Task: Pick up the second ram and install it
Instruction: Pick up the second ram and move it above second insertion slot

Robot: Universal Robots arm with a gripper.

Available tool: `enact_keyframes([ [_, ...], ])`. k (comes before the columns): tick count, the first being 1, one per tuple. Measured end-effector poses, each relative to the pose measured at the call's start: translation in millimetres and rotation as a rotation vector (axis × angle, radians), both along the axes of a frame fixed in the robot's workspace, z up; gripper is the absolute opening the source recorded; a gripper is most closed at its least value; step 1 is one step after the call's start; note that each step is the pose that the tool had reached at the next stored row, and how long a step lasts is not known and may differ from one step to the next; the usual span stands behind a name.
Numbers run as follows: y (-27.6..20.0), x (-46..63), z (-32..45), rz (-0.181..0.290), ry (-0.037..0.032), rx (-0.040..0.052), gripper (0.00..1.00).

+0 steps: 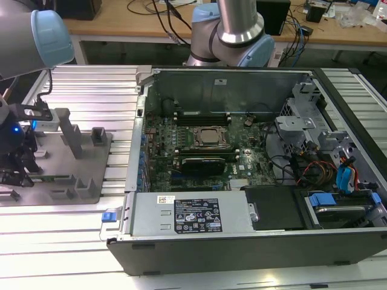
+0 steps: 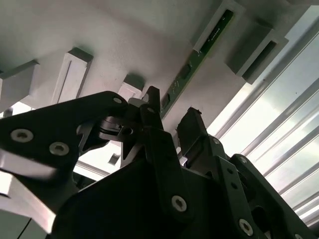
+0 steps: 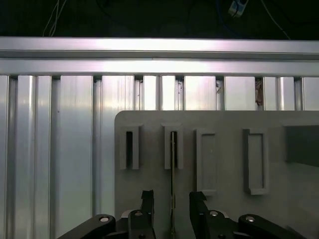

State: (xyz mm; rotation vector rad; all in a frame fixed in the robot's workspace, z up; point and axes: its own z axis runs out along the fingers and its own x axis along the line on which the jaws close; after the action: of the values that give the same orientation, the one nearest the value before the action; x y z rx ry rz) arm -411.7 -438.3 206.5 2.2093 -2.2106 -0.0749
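Note:
The second ram point(image 3: 173, 164) is a thin green stick standing on edge in a slot of the grey plastic fixture point(image 3: 224, 124). In the second wrist view the ram point(image 2: 199, 55) runs away from the fingertips along the fixture point(image 2: 124, 40). My gripper point(image 3: 172, 199) is open, with one black finger point(image 3: 147, 199) on each side of the ram's near end; a small gap shows on both sides. In the exterior view the gripper point(image 1: 18, 163) hangs over the near corner of the fixture point(image 1: 78, 157) at that view's left, where the ram point(image 1: 51, 177) shows as a thin green strip.
An open computer case point(image 1: 199, 232) lies to the exterior view's right of the fixture, with the motherboard point(image 1: 242, 160), a silver processor point(image 1: 208, 136), memory slots point(image 1: 199, 115) and a black card point(image 1: 202, 163) inside. Ribbed aluminium table rails point(image 3: 60, 149) surround the fixture. Other fixture slots point(image 3: 254, 159) stand nearby.

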Motion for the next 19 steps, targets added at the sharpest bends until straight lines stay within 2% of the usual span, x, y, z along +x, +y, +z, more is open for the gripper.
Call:
enact_keyframes([
  [11, 0.0, 0.0, -0.1, 0.000, -0.0001, -0.0001, 0.39],
  [12, 0.0, 0.0, -0.1, 0.000, -0.0001, -0.0001, 0.31],
  [15, 0.0, 0.0, -0.1, 0.000, -0.0001, -0.0002, 0.31],
  [16, 0.0, 0.0, -0.1, 0.000, -0.0001, -0.0002, 0.30],
  [17, 0.0, 0.0, -0.1, 0.000, -0.0001, -0.0003, 0.22],
  [19, 0.0, 0.0, -0.1, 0.000, -0.0001, -0.0003, 0.22],
])
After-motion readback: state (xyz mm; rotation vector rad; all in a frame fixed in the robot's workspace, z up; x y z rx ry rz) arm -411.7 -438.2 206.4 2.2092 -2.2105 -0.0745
